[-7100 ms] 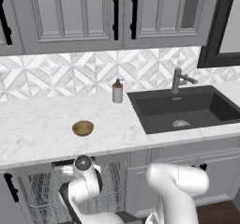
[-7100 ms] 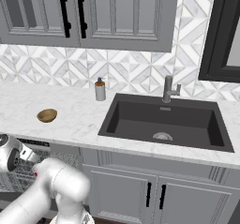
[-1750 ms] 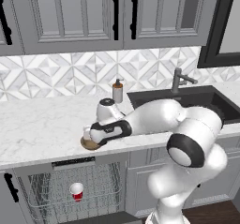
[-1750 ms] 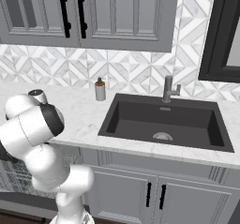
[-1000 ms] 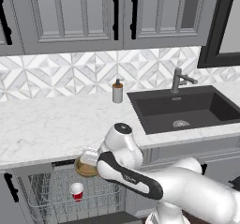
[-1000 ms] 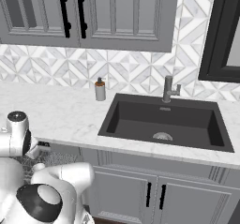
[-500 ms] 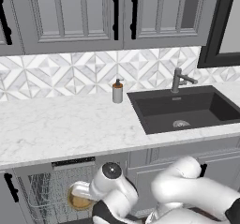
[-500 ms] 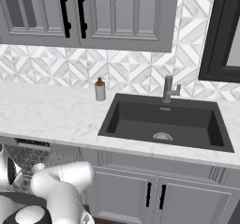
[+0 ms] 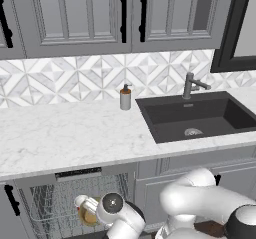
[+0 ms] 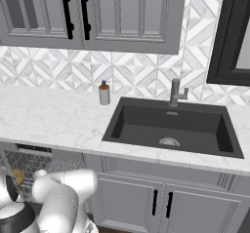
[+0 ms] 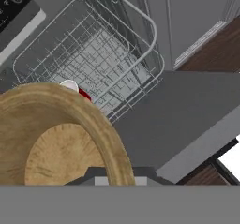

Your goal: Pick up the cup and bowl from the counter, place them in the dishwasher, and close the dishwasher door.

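End effector (image 9: 95, 210) is down low over the dishwasher (image 11: 93, 59) rack, pinching the bowl (image 11: 56, 138) by its rim. The cup (image 11: 77, 91) already sits in the rack. Letting go and shutting the dishwasher door (image 11: 187, 120) are left.

Wire rack (image 11: 112, 63) largely open beyond the cup (image 11: 77, 91), which stands close behind the held bowl (image 11: 56, 138).
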Tool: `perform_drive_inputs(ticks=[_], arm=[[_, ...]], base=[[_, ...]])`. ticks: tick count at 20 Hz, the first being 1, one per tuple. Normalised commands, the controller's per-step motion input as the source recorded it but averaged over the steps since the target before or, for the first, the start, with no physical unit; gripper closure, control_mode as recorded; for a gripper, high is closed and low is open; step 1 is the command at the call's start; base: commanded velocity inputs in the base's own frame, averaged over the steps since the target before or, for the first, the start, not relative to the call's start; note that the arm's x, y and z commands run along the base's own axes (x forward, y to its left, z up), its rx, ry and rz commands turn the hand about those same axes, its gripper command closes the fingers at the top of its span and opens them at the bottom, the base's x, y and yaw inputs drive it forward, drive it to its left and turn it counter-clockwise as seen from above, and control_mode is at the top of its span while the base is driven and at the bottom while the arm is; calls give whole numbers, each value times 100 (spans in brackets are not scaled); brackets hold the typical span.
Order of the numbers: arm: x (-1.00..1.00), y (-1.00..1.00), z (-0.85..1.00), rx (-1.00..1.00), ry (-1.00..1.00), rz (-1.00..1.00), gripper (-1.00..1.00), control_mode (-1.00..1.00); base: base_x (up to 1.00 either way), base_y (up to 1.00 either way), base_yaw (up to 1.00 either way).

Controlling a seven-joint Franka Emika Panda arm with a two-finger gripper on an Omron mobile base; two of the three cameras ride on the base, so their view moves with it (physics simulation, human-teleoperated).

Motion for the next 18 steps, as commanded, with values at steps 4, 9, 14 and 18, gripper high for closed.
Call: perform_drive_inputs(ticks=[4, 9, 14, 18], arm=[[24, 1, -19, 8, 0, -24, 100, -100], [34, -5, -58, 6, 6, -17, 100, -100], [25, -45, -9, 6, 7, -5, 100, -100], [30, -33, -19, 5, 2, -4, 100, -100]], base=[[0, 0, 0], [0, 0, 0], [0, 0, 0], [0, 0, 0]])
